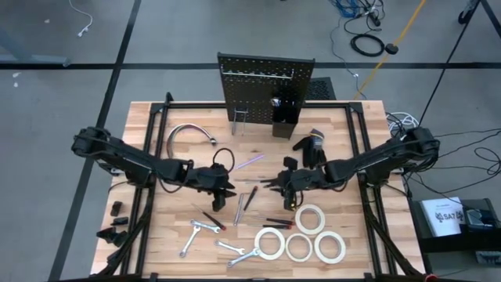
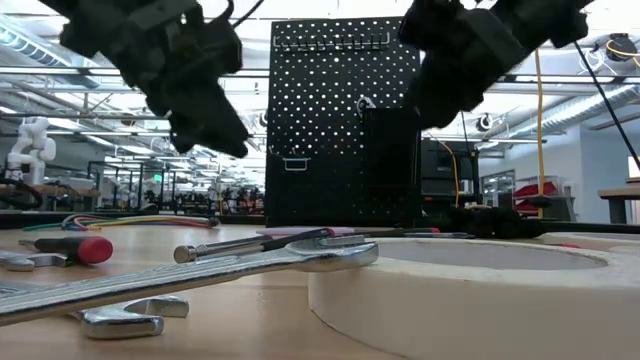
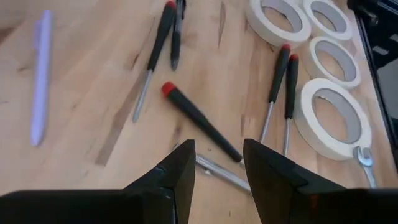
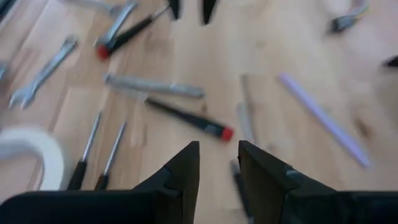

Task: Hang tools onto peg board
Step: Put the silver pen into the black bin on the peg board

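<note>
Screwdrivers (image 4: 186, 120) perhaps smeared; tape roll (image 4: 31, 155) cut off.

I work in a big open robotics lab: grey concrete floor (image 1: 63, 31) with dark taped lines, loose black cables (image 1: 368, 43), ceiling strip lights, long benches, and a white robot arm (image 2: 28, 145) beyond my wooden worktop (image 1: 149, 113).

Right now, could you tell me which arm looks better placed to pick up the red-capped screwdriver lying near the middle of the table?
Probably the left: the left gripper hovers with part-open jaws just to the left of the red-capped screwdriver. The right gripper hangs farther off.
</note>
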Available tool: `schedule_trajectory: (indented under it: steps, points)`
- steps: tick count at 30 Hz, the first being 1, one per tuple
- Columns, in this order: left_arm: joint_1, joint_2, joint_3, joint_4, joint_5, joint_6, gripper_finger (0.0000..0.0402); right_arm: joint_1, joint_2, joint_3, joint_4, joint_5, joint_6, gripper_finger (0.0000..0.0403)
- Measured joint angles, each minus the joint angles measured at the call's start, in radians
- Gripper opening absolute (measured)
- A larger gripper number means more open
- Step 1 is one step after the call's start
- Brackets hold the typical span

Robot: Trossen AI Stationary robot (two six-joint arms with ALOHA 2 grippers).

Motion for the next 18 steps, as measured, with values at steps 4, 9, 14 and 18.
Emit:
schedule_trajectory:
  steps: [4, 9, 14, 18]
  points:
    - [-0.008, 0.101, 0.068, 0.065, -0.026, -0.038, 0.0137, -0.002, 0.035, 0.000, -0.001, -0.051, -0.073, 0.0105]
    - [-0.006, 0.243, 0.188, 0.000, -0.075, -0.166, 0.0137, -0.002, 0.023, 0.000, -0.038, -0.045, -0.002, 0.0105]
    - [-0.011, 0.349, 0.336, -0.221, -0.093, -0.171, 0.0137, -0.002, 0.006, 0.000, -0.090, -0.048, 0.017, 0.0105]
    - [-0.020, 0.379, 0.437, -0.462, -0.153, -0.216, 0.0137, -0.002, 0.000, 0.000, -0.131, -0.049, 0.042, 0.0105]
